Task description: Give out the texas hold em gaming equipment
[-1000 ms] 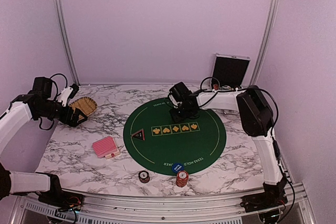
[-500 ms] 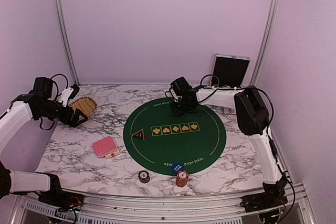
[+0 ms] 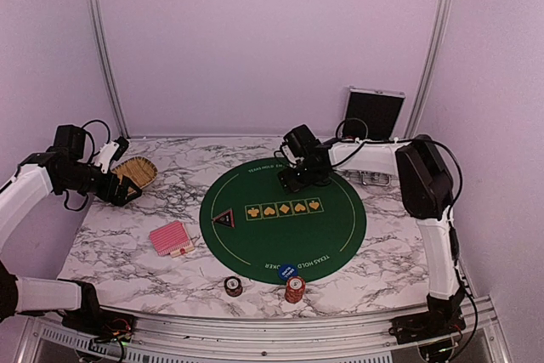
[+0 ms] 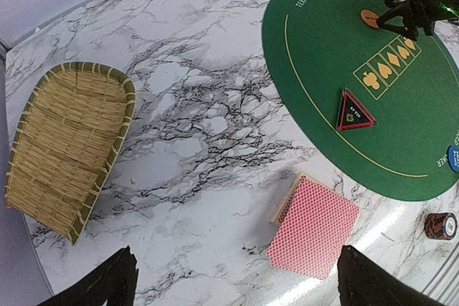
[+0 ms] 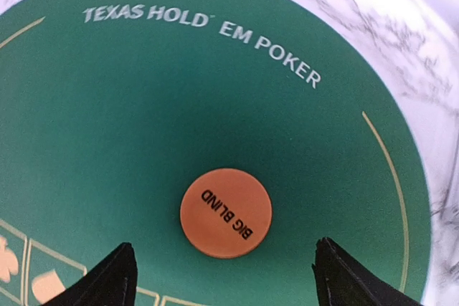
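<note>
Right gripper (image 5: 222, 247) is hanging low over the round green felt mat (image 5: 107, 120), its jaws standing wide and gripping nothing. The orange round disc printed BIG BLIND (image 5: 226, 213) is lying flat on the felt between the two fingers, touching neither, near the white lettering at the far rim. Left gripper (image 4: 235, 250) is hovering above the white marble table (image 4: 201, 91), likewise spread wide and empty, with the woven straw basket (image 4: 64, 145) lying near it. A pink-red-backed deck of playing cards (image 4: 314, 228) is resting on the marble just beside the mat's left edge. The black triangular marker with a red border (image 4: 354, 111) is sitting on the felt beside the row of yellow suit symbols. A blue round disc (image 3: 287, 270) is lying at the mat's near rim, and two small stacks of striped poker chips (image 3: 295, 288) are standing on the marble close by.
</note>
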`<action>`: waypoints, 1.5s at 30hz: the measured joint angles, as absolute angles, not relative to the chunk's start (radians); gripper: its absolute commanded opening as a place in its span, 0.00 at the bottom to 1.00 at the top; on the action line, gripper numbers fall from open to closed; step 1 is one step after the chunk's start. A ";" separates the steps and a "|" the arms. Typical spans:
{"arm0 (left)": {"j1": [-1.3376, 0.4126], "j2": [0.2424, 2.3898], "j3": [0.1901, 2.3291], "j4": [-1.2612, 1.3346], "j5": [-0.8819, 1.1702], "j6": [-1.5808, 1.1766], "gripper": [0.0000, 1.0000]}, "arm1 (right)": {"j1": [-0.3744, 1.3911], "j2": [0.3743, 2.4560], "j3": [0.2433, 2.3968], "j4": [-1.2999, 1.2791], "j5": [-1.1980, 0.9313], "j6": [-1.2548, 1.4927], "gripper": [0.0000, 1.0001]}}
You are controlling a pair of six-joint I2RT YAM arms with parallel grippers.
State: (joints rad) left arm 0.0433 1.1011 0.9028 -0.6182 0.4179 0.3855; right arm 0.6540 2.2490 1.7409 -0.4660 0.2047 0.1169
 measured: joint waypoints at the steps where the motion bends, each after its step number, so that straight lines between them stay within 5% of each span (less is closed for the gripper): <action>1: 0.043 1.101 0.903 -0.619 0.418 0.385 0.99 | 0.659 2.224 1.723 -0.466 0.203 0.112 0.89; 16: 0.043 1.101 0.921 -0.649 0.418 0.390 0.99 | 0.858 1.921 1.414 -0.470 0.088 0.128 0.99; 32: 0.043 1.099 0.921 -0.665 0.419 0.393 0.99 | 0.971 1.893 1.282 -0.542 -0.044 0.112 0.83; 45: 0.043 1.098 0.936 -0.676 0.419 0.394 0.99 | 1.019 1.900 1.282 -0.598 -0.045 0.077 0.80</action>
State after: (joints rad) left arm 0.0433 1.0981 0.9363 -0.6758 0.4187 0.3939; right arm 1.0195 1.9003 1.2819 -0.5976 -0.0452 0.0769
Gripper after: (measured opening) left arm 0.989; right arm 0.801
